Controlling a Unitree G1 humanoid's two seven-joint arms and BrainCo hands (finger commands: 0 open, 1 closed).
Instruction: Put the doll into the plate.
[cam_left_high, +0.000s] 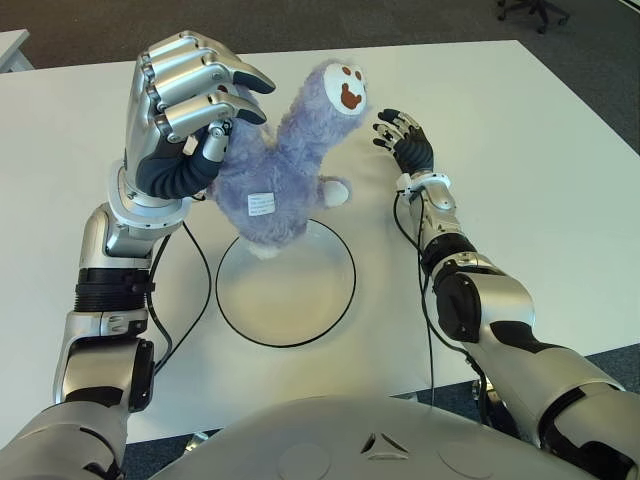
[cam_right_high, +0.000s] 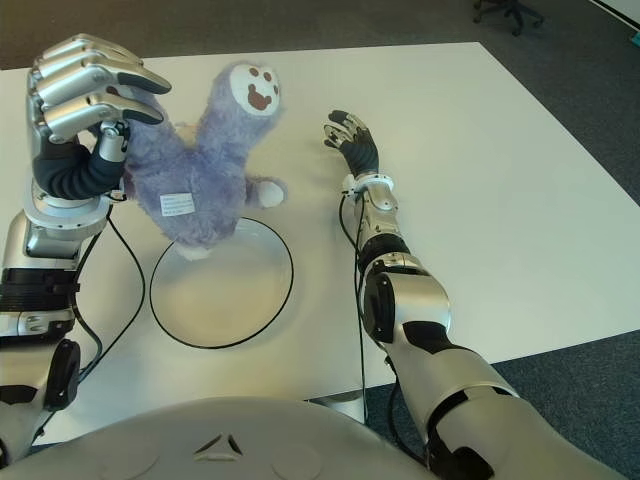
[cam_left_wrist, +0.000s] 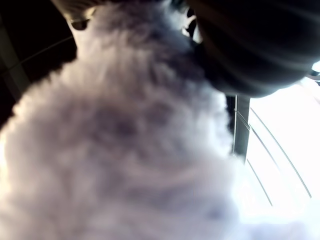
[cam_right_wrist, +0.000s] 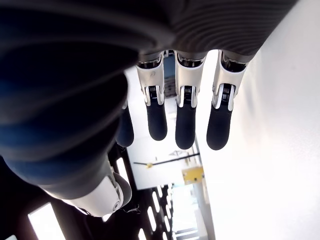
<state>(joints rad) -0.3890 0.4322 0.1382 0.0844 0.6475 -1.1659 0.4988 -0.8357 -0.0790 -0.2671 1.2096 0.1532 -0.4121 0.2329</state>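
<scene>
While left robot hand grips it, doll above plate

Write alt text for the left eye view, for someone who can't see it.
The robot's left hand grips a purple plush doll and holds it over the far rim of a round, black-edged plate on a white table. The right hand shows right of the doll, fingers relaxed and holding nothing.
</scene>
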